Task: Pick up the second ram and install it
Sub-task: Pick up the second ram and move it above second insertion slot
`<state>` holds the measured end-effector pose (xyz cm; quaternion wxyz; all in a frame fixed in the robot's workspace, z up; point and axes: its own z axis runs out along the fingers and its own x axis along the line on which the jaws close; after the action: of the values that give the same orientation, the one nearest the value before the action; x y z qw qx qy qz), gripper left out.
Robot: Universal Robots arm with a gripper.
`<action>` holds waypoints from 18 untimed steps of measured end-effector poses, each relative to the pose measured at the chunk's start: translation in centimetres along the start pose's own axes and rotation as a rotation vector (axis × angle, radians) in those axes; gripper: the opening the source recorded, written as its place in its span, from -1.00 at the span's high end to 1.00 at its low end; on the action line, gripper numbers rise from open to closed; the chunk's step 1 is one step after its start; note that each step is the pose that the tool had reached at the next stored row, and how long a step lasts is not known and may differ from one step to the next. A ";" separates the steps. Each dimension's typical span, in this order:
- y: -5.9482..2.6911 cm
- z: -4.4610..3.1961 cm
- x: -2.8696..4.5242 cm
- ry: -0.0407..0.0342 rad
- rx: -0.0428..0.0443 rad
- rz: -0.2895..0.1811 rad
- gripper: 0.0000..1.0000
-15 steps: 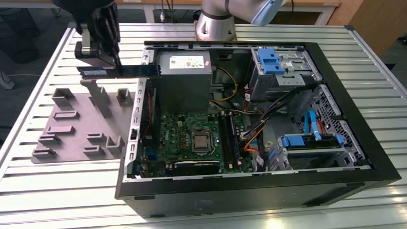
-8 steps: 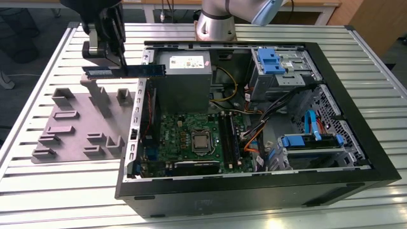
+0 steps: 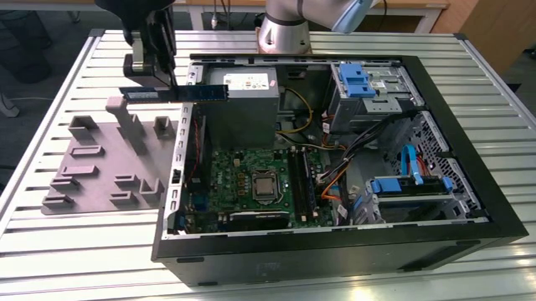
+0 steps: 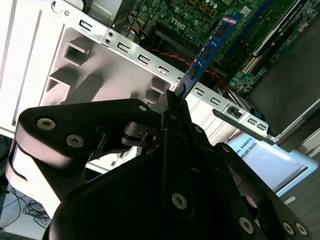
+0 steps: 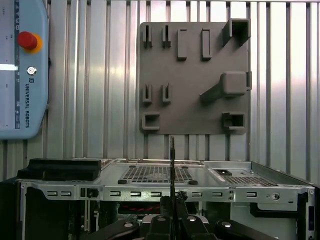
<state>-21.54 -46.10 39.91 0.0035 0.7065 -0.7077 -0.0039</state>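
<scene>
bench (image 3: 67,251): carries computer case (image 3: 335,257) and fixture plate (image 3: 92,169)
fixture plate: beside computer case, on exterior view's left
second ram (image 3: 201,93): held in gripper (image 3: 172,86), above case wall

Grey fixture plate (image 3: 100,168) sits beside open computer case (image 3: 318,251).

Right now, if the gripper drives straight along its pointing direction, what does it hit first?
Likely the case's perforated metal wall, met first by the held second ram; the gripper hangs above that edge. Depth is unclear.

Blue second ram (image 3: 201,93), grey fixture (image 3: 100,170), green motherboard (image 3: 238,168)
</scene>
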 end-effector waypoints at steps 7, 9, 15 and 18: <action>-1.05 -0.01 0.00 0.0000 0.0000 0.000 0.72; -1.39 -0.01 0.00 0.0000 0.0000 0.000 0.72; -2.37 -0.03 0.00 0.0000 -0.0001 0.000 0.72; -2.84 -0.03 0.00 0.0000 -0.0001 0.000 0.72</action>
<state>-18.70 -46.10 39.90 0.0036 0.7065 -0.7077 -0.0039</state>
